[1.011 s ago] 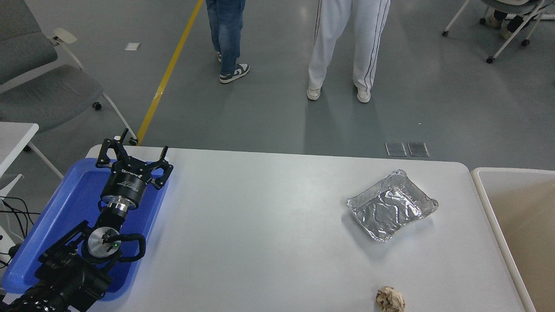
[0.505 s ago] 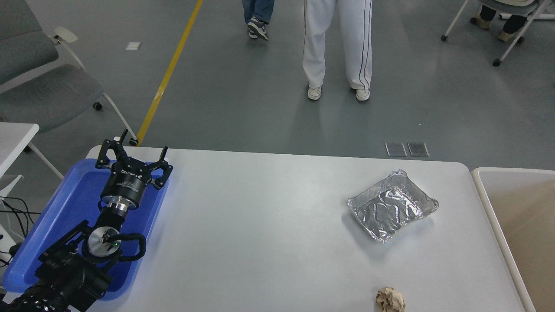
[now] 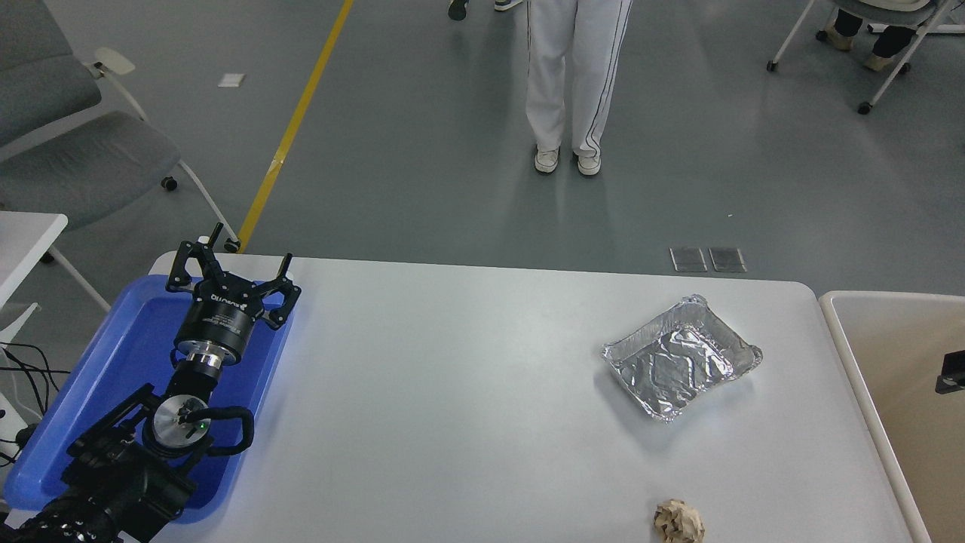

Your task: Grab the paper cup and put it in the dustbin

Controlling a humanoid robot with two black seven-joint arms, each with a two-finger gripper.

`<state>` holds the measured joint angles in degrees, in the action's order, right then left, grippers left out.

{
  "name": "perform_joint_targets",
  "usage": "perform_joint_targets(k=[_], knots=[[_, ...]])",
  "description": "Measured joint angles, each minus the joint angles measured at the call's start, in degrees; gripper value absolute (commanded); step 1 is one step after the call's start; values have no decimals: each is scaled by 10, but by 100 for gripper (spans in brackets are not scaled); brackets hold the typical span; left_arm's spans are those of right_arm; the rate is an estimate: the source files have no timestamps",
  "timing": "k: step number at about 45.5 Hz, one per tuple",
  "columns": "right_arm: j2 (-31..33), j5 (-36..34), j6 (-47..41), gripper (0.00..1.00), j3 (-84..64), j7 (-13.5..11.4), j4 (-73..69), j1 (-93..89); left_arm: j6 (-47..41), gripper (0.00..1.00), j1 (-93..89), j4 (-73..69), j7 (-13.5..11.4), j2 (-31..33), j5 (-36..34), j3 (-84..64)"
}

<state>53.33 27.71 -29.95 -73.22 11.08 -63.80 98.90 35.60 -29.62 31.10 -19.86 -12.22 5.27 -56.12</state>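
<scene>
Across the middle of the room stands the white table (image 3: 452, 392), rounded at its corners, the biggest thing before me. Hard against its right end sits the dustbin (image 3: 843, 354), off-white rim and tan inside, only partly in sight. At the table's left end lies the blue plastic tray (image 3: 113, 362), and over it the left arm reaches in from the lower left corner, its left gripper (image 3: 230, 271) held above the tray's far end with the black fingers spread well apart, holding nothing. On the right half of the table rests the crinkled foil tray (image 3: 682, 358), set at a slant, near the dustbin but not touching it. Nearer the front edge, well apart from the foil tray, lies the crumpled brown paper ball (image 3: 678, 522). At the right edge of my sight, over the dustbin's inside, a small black piece pokes in, which seems to be the right gripper (image 3: 951, 375); I cannot tell how its fingers stand. The paper cup I cannot see anywhere on the table. Beyond the table a person (image 3: 573, 75) in white trousers stands on the grey floor.
</scene>
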Motion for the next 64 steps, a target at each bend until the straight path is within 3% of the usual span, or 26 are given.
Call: perform_joint_targets(k=[10, 20, 64], knots=[[-55, 2, -93, 100, -25, 0, -4, 54, 0, 100, 0, 0, 0, 0, 0, 0], [-108, 0, -130, 100, -44, 0, -17, 122, 0, 100, 0, 0, 0, 0, 0, 0], [-262, -2, -150, 100, -92, 1, -80, 346, 0, 100, 0, 0, 0, 0, 0, 0]])
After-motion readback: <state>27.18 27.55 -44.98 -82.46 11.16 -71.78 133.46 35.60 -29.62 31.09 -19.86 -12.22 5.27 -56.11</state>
